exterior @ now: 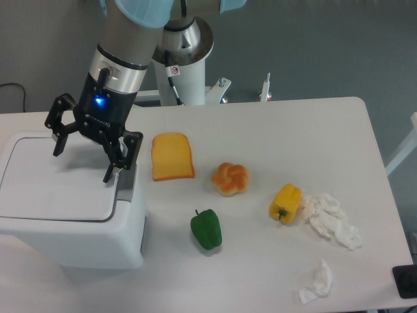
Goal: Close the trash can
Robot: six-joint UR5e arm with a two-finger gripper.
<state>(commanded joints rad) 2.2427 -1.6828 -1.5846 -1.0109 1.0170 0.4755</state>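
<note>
The trash can (pixel 71 225) is a large boxy white bin at the left of the table, with its flat white lid (pixel 55 186) lying down flat on top. A grey latch tab (pixel 126 185) sits at the lid's right edge. My gripper (pixel 83 167) hangs just above the lid's rear right part, its black fingers (pixel 111 171) spread wide and holding nothing. Whether the fingertips touch the lid cannot be told.
On the white table lie a slice of yellow bread (pixel 172 156), a bun (pixel 230 178), a green pepper (pixel 206 229), a yellow pepper (pixel 285 203) and crumpled white tissues (pixel 333 218) (pixel 316 282). The arm's base (pixel 184 59) stands at the back.
</note>
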